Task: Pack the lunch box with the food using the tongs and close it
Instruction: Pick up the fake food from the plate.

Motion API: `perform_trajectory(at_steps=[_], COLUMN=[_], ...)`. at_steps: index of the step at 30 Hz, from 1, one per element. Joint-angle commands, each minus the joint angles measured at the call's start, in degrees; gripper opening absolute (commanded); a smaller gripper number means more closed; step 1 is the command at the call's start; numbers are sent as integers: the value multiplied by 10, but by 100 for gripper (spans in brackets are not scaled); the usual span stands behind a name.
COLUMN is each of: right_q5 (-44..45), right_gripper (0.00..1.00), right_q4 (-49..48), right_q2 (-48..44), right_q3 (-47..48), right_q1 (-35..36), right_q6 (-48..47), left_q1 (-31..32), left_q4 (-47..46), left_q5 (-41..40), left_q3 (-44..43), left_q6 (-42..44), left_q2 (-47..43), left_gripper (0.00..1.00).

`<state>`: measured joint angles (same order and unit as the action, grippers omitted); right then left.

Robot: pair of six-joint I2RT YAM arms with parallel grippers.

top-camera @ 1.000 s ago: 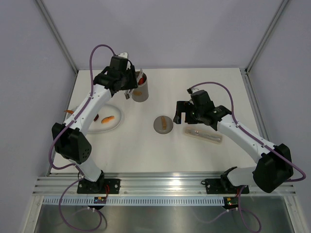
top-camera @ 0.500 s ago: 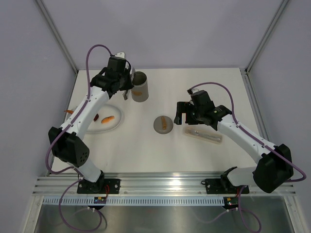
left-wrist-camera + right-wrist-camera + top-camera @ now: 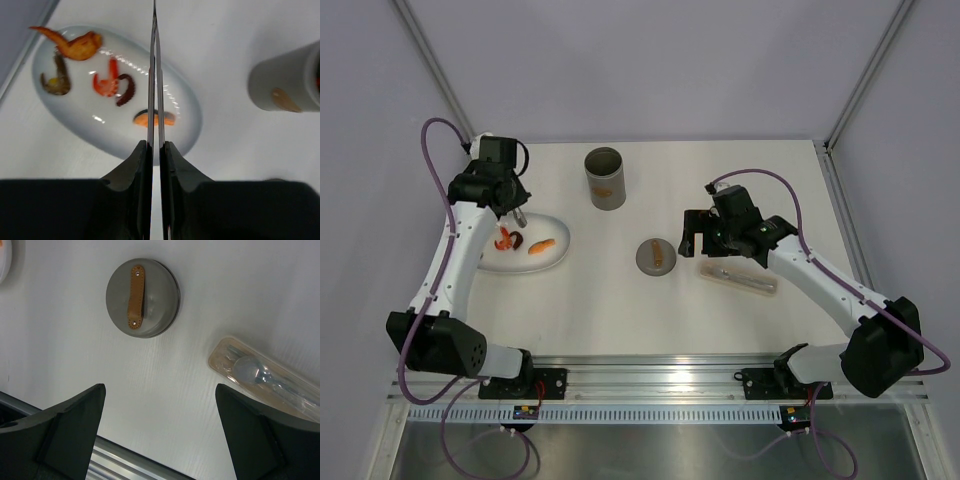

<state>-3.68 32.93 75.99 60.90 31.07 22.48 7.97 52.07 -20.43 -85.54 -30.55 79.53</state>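
Observation:
My left gripper [image 3: 155, 146] is shut on the silver tongs [image 3: 154, 75], whose two arms are squeezed almost together; no food shows between them. They hang above the white oval plate [image 3: 75, 125], where several food pieces lie: an orange piece [image 3: 155, 118], a red curled one [image 3: 106, 84], a fried one [image 3: 75, 45]. In the top view this gripper [image 3: 513, 210] is over the plate's [image 3: 555, 262] left end. The grey lunch box [image 3: 605, 178] stands open at the back, right of the plate. Its lid [image 3: 656, 256] with the tan strip lies mid-table. My right gripper [image 3: 692, 236] hovers open right of the lid [image 3: 142, 297].
A flat tan packet in clear wrap [image 3: 738, 278] lies right of the lid, beneath my right arm, and shows in the right wrist view [image 3: 265, 375]. The metal rail [image 3: 660, 378] runs along the table's near edge. The left table edge is close to the plate.
My left arm has swung left from the lunch box to above the plate, and the tongs have closed. The red piece seen at the canister rim is gone from the tongs. Right arm unmoved.

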Motion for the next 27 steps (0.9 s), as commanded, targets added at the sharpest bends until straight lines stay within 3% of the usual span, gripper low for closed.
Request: perform_trajectory(at_steps=[1,5,11,19,27], right_q5=[-6,-9,-10,-3,19], right_gripper=[99,99,99,99,99], right_q4=[6,22,40,71,104], right_q2=[-4,2,17,43,72], right_q3=[35,48,58,90,139], right_q1=[0,0,0,0,0], right_q6=[-15,-16,-17,-5,-2], left_q1=[-30,-43,-59,-79,-110], left_q4=[40,48,37,-18,-46], left_q5=[-72,-116,-154,-101,-36], left_q3=[26,37,49,87,107], left_q6=[-29,-42,-68,-54,-38], left_q2=[-7,4,25,40,43], left_gripper=[17,26,31,41,42])
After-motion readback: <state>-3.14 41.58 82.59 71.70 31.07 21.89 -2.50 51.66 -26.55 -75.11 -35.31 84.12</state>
